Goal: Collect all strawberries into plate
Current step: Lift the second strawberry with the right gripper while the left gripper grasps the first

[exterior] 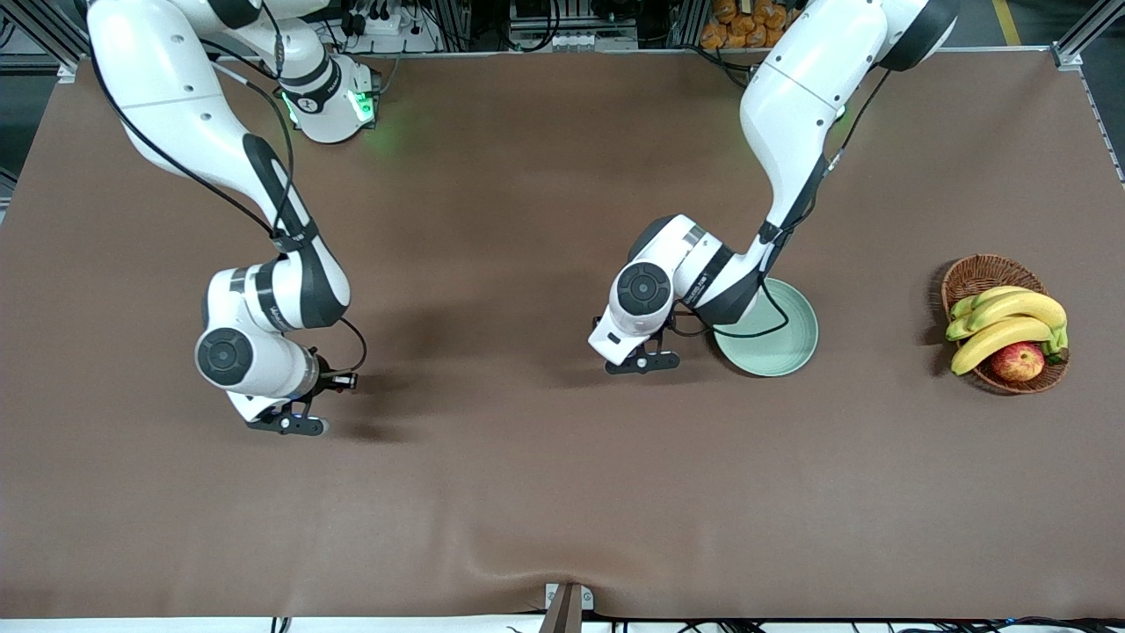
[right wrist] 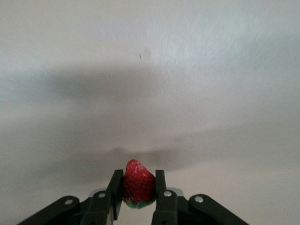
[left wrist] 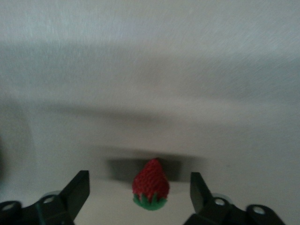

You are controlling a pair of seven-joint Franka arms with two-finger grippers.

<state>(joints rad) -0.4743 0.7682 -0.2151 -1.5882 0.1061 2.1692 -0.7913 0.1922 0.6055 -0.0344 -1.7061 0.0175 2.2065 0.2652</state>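
On the brown table, both arms are down low at once, each with a berry.

Table (exterior: 527, 492): brown cloth, with a small crease at the edge nearest the front camera.

Right gripper (exterior: 294, 425): low over the cloth at the right arm's end of the table. Jaws are pressed in tight on a strawberry; in the right wrist view (right wrist: 138, 197) the two fingers (right wrist: 116, 192) squeeze it from both sides.

Right arm's strawberry (right wrist: 138, 187): red tip pointing away from the wrist, green cap tucked down between the fingers. Pinched, no gap to either finger.

Left gripper (exterior: 642, 360): down near the middle of the table, just beside the plate on the side toward the right arm. Jaws stand wide; in the left wrist view (left wrist: 139, 197) there is clear daylight between each finger and the berry.

Left arm's strawberry (left wrist: 151, 184): sitting on the cloth between the spread fingers (left wrist: 75, 192), touching neither, red tip away from the wrist and green cap toward it.

Plate (exterior: 782, 352): pale mint green, partly covered by the left arm's wrist and a black cable looping over it. The part that shows holds no berry.

Wicker basket (exterior: 976, 274): well apart at the left arm's end, holding bananas (exterior: 1011, 321) and an apple (exterior: 1017, 361).
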